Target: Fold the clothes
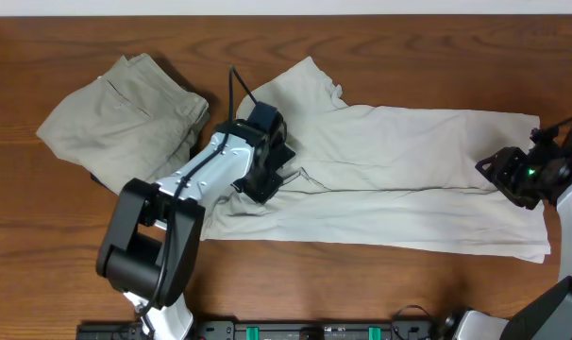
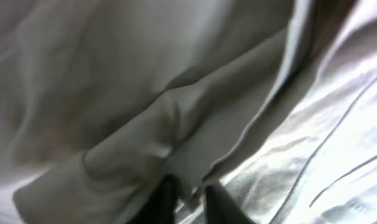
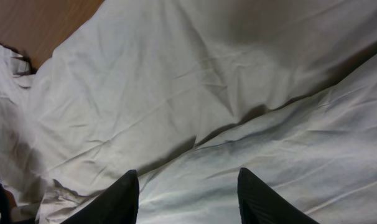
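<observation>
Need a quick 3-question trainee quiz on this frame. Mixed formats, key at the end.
1. Fill in: in the overhead view, the trousers lie on the ___ arm's side of the T-shirt.
2. True or false: the right pincer has its jaws apart over the T-shirt.
3. What is the left pincer closed on? A the trousers; B a fold of the T-shirt; C nothing.
Key: 1 left; 2 true; 3 B.
</observation>
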`<state>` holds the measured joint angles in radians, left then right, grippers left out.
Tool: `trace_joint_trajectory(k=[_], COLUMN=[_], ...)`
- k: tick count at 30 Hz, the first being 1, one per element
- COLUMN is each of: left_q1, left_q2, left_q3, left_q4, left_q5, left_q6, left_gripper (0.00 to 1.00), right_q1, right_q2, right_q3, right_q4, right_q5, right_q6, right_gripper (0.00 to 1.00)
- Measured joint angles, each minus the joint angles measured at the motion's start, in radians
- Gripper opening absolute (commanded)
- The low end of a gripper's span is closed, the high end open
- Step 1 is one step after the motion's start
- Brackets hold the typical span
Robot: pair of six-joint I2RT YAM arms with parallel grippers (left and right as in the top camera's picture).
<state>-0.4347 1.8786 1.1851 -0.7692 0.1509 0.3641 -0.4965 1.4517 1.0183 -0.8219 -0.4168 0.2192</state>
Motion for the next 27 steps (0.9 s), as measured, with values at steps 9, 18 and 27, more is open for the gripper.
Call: trace_joint_trajectory(k=[9,18,27], left_q1=[0.0,0.0,0.0], left_q2=[0.002,-0.012,-0.012], left_q3=[0.047,0.093,0.093], left_q4=[-0.082,0.066,0.149], left_q5=[-0.006,-0.028,-0.031], left_q6=[0.003,0.064,0.116], left_gripper=[0.06,0.06,0.06], right_q1=[0.0,0.0,0.0], right_q2=[0.0,0.0,0.0], right_q3=[0.0,0.0,0.0], right_q4=[0.0,-0.005,-0.021], right_q5=[0.014,0.029,0.029], right_q6=[0.0,0.0,0.0], right_gripper=[0.49,0.49,0.47])
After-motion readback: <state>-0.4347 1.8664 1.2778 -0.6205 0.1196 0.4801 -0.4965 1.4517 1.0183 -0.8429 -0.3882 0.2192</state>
